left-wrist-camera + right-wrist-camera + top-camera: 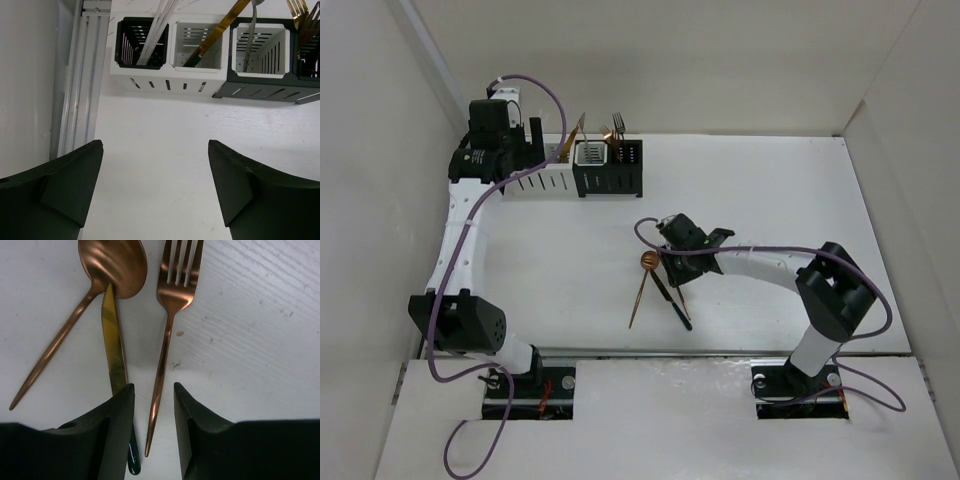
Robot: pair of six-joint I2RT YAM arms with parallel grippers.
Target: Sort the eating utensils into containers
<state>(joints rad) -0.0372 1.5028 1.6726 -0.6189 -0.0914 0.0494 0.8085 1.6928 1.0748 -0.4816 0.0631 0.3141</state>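
My right gripper [154, 386] is open, low over the table, its jaws astride the handle of a copper fork [167, 340] without touching it. A gold knife [114, 350] with a dark green handle lies just left, its tip on a copper spoon [112, 260]. From above, the spoon [645, 263] and knife [672, 302] lie by the right gripper [672, 262]. My left gripper [155, 145] is open and empty before the row of caddies [165, 82]. They hold pale chopsticks [155, 30], a gold knife [220, 27], a silver utensil [251, 35] and gold forks [302, 15].
The caddies [585, 178] stand at the back left of the white table, with the left gripper [532, 148] beside them. An aluminium rail [82, 75] and the side wall run along the left. Purple cables loop off both arms.
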